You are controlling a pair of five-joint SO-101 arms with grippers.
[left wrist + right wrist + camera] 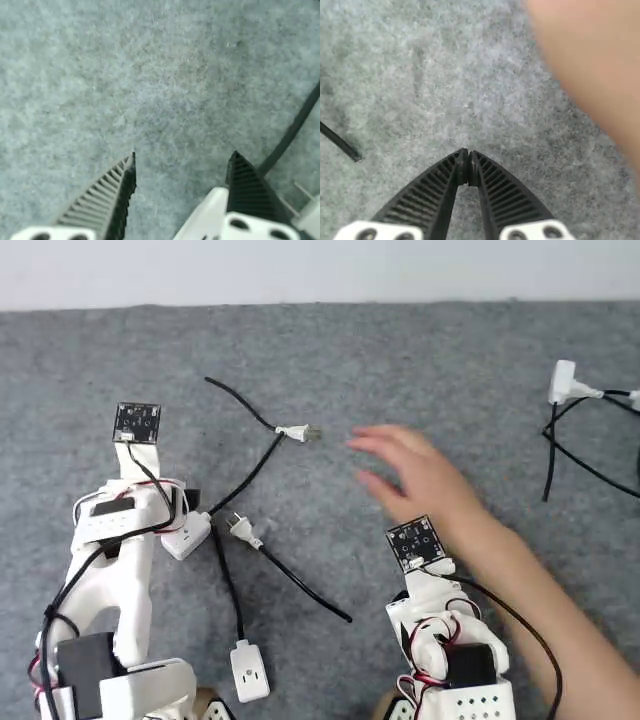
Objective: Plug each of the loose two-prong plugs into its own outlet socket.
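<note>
I make out two loose plugs on the grey mat: the far plug (297, 433) lies near the middle on a curving black cord (250, 472), and the near plug (240, 528) lies just beside a white socket (187, 535) that rests against my left arm (110, 570). A second socket (249, 670) lies close to the arm bases, and a third socket (563, 382) sits well apart at the far right. My left gripper (182, 162) hangs over bare mat with its jaws apart. My right gripper (468, 162) has its jaws pressed together, tips touching.
</note>
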